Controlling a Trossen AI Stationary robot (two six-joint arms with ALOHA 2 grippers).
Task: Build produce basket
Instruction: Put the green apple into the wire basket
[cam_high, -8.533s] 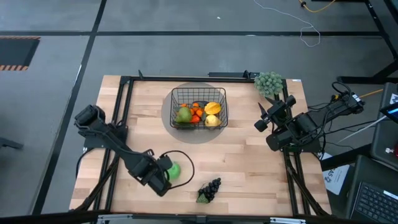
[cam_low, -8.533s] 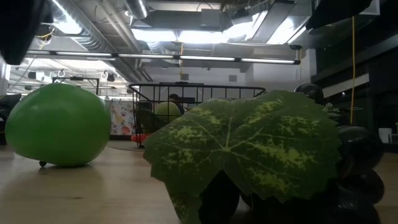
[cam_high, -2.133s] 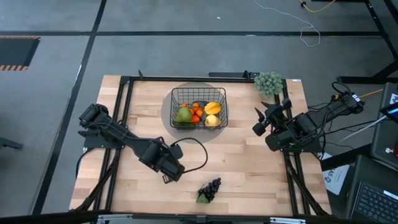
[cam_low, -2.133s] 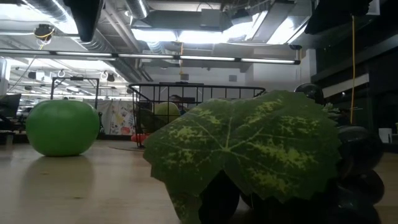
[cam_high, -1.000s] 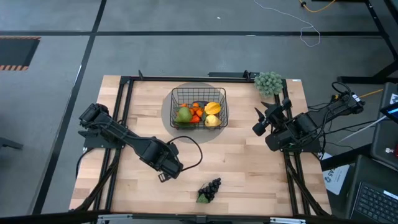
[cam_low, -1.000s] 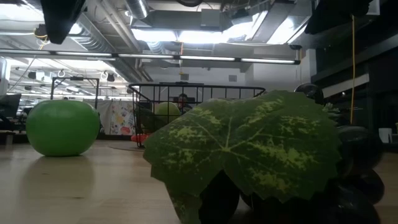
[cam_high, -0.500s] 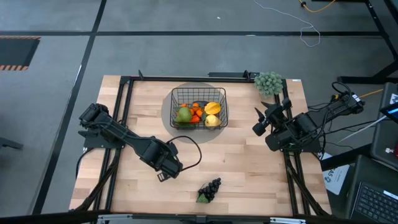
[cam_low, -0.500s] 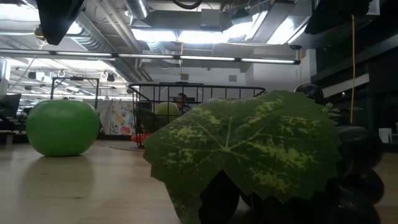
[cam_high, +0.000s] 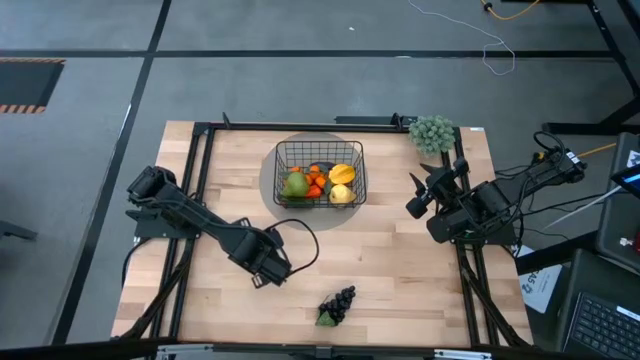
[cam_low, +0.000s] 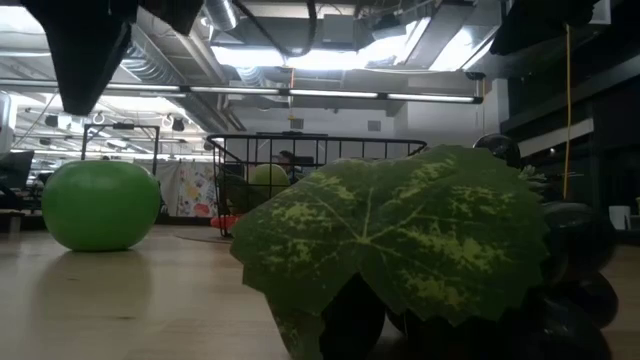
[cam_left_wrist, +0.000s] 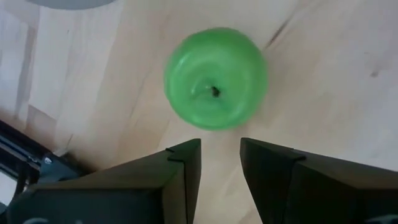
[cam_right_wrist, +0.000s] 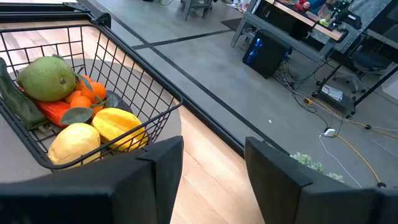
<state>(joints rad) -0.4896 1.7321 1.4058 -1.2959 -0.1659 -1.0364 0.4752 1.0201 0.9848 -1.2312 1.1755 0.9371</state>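
A green apple (cam_left_wrist: 216, 78) rests on the bare wood, stem dimple up; it also shows in the low view (cam_low: 100, 205). My left gripper (cam_left_wrist: 219, 149) hangs above it, pointing down, open, with its fingertips clear of the apple. In the high view this gripper (cam_high: 266, 268) hides the apple. The black wire basket (cam_high: 281, 150) at the table's far middle holds a pear, oranges, a red pepper and yellow fruits. Dark grapes (cam_high: 338, 303) with a green leaf lie near the front edge. My right gripper (cam_high: 412, 195) waits open at the right, facing the basket (cam_right_wrist: 124, 68).
The basket stands on a flat grey round disc (cam_high: 268, 182). A pale grey-green bushy cluster (cam_high: 432, 132) sits at the far right corner. Black frame rails run along the table's left (cam_high: 190, 200) and right sides. Bare wood lies between the apple and the basket.
My left gripper has shifted slightly toward the table's far side. The apple has moved farther back on the table.
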